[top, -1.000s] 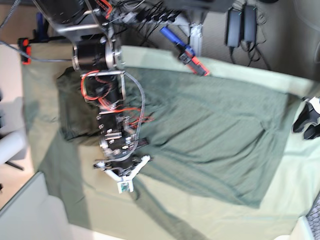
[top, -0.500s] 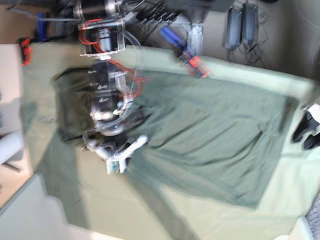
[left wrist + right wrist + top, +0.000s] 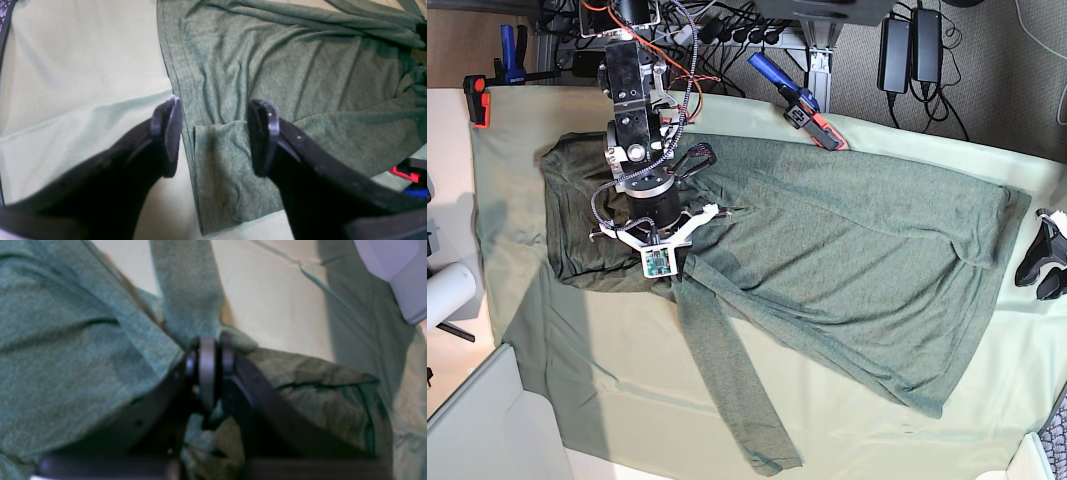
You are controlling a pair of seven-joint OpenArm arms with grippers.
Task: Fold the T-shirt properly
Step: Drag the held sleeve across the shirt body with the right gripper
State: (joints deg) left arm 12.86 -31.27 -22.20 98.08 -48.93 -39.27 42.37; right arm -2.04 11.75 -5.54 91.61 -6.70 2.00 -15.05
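The T-shirt (image 3: pixel 847 250) lies spread on the pale green table cloth (image 3: pixel 557 350), with one long sleeve (image 3: pixel 727 390) trailing toward the near edge. My right gripper (image 3: pixel 665 275) points down by the shirt's left part. In the right wrist view this gripper (image 3: pixel 208 366) is shut on a bunched fold of the T-shirt (image 3: pixel 66 340). At the table's right edge my left gripper (image 3: pixel 1035 270) hovers beside the hem. Seen from its wrist, the left gripper (image 3: pixel 215 133) is open, its fingers (image 3: pixel 166 133) straddling a folded-over hem corner of the T-shirt (image 3: pixel 267 66) without touching it.
A blue and orange clamp (image 3: pixel 807 112) grips the far table edge, and another orange clamp (image 3: pixel 477 100) sits at the far left corner. Cables and power bricks (image 3: pixel 912 50) lie on the floor beyond. A white roll (image 3: pixel 447 295) stands left of the table.
My right arm has swung back toward the far side of the table, its gripper still pinching the shirt. The left gripper has stayed in place at the right edge.
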